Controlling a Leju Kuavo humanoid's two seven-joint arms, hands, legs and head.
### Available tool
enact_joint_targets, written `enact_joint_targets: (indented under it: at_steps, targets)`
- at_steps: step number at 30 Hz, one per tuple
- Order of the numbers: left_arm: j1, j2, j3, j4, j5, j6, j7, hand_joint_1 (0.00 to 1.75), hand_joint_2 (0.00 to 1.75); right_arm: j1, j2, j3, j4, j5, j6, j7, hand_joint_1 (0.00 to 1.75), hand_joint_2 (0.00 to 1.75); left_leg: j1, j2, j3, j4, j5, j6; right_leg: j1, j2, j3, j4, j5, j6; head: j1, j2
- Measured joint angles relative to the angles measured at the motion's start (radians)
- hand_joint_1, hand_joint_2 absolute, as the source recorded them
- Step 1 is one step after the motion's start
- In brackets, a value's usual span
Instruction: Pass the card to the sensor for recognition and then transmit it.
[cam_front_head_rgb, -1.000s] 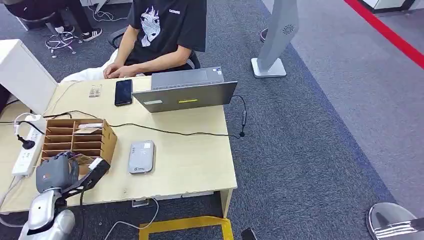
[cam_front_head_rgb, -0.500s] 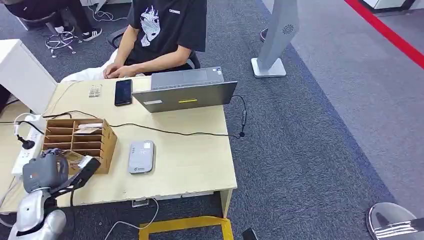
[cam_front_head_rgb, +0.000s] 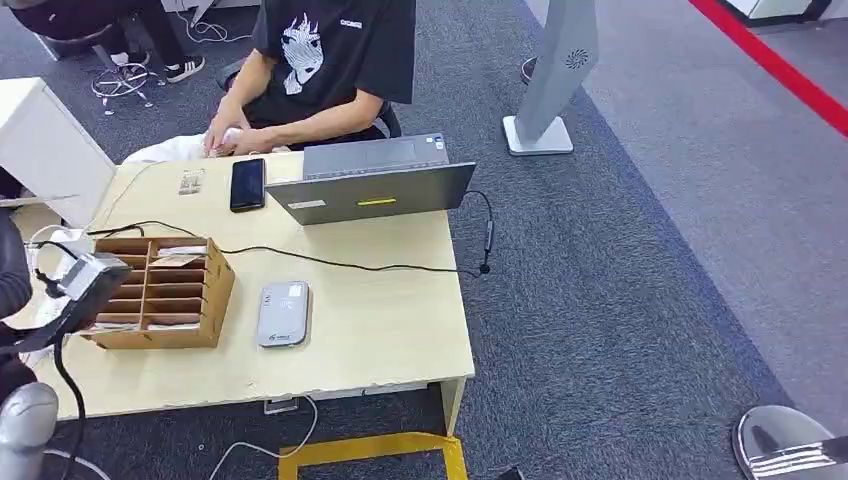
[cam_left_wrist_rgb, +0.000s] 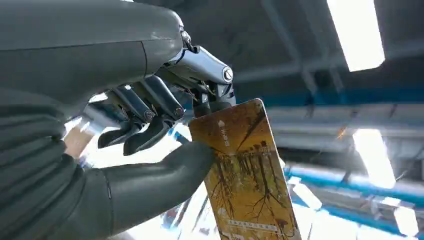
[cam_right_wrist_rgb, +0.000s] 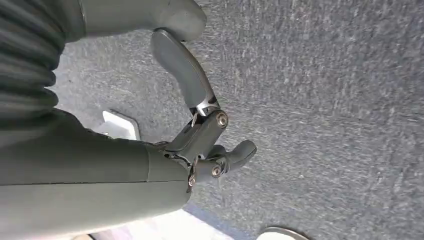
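My left hand (cam_left_wrist_rgb: 131, 107) pinches a yellow-brown card (cam_left_wrist_rgb: 246, 176) with a tree picture between thumb and fingers, held up against the ceiling lights. In the head view that hand (cam_front_head_rgb: 12, 276) is raised at the table's far left edge, left of the wooden card rack (cam_front_head_rgb: 165, 288). The grey card sensor (cam_front_head_rgb: 282, 313) lies flat on the table to the right of the rack, well away from the card. My right hand (cam_right_wrist_rgb: 200, 135) hangs over grey carpet with its fingers loosely apart and nothing in them.
A person in a black shirt (cam_front_head_rgb: 325, 60) sits behind the table (cam_front_head_rgb: 390, 330), hands at its far edge. An open laptop (cam_front_head_rgb: 372, 186), a phone (cam_front_head_rgb: 247, 184), a black cable (cam_front_head_rgb: 380, 266) and a white power strip (cam_front_head_rgb: 45, 262) lie on the table. A stand (cam_front_head_rgb: 548, 90) is on the carpet.
My left arm has swung left and up from the rack's front corner to the table's left edge, carrying the card. The person's hands have shifted slightly.
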Motion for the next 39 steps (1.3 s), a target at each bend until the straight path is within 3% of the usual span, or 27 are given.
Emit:
enact_joint_targets:
  at_steps: [5,9,15,25,30,38,39]
  targets:
    - [-0.012,0.000,0.009,-0.017,-0.013,0.004,0.017,1.75,1.75,0.007,0.001,-0.002,0.004,-0.011,0.000,0.000,0.00,1.75,0.000,0.000,0.000,0.000,0.000,0.000,0.000,0.000,0.000,0.000,0.000,0.000,0.000,0.000]
    - [-0.039,0.000,0.026,0.039,-0.015,0.021,0.019,1.75,1.75,0.009,0.001,-0.003,0.004,-0.011,0.000,0.000,0.00,1.75,0.000,0.000,0.000,0.000,0.001,-0.001,0.000,0.000,0.000,0.001,0.000,-0.001,0.000,0.000]
    - [-0.099,0.010,0.063,0.197,-0.012,0.047,0.011,1.75,1.75,0.008,0.001,-0.002,0.004,-0.010,0.000,0.009,0.00,1.75,0.000,0.000,0.000,0.000,0.001,-0.001,0.000,0.000,0.000,0.001,0.001,-0.001,0.000,0.000]
    - [-0.261,0.022,0.074,0.468,-0.109,0.057,0.013,1.75,1.75,0.001,0.000,0.003,0.003,-0.002,0.000,0.013,0.00,1.75,0.000,0.000,0.000,0.000,0.002,0.000,0.000,0.000,0.000,0.001,0.001,-0.001,0.000,0.000]
    - [-0.317,-0.003,0.071,0.546,-0.128,0.092,-0.002,1.75,1.75,-0.004,0.000,0.003,0.002,-0.011,0.000,0.005,0.00,1.75,0.000,0.000,0.000,0.000,0.002,0.000,0.000,0.000,0.000,0.001,0.001,-0.001,0.000,0.000]
    - [-0.356,-0.058,0.038,0.559,-0.137,0.111,-0.011,1.75,1.75,-0.007,0.000,0.003,0.003,-0.023,0.000,-0.003,0.00,1.75,0.000,0.001,0.000,0.001,0.002,0.000,0.000,0.001,-0.001,0.001,0.001,0.000,0.000,0.000]
    - [-0.359,-0.064,0.033,0.558,-0.130,0.111,-0.011,1.19,1.75,-0.007,0.000,0.003,0.004,-0.023,0.000,-0.004,0.00,1.75,0.000,0.001,0.000,0.001,0.002,0.000,0.000,0.001,-0.001,0.001,0.001,0.000,0.000,0.000]
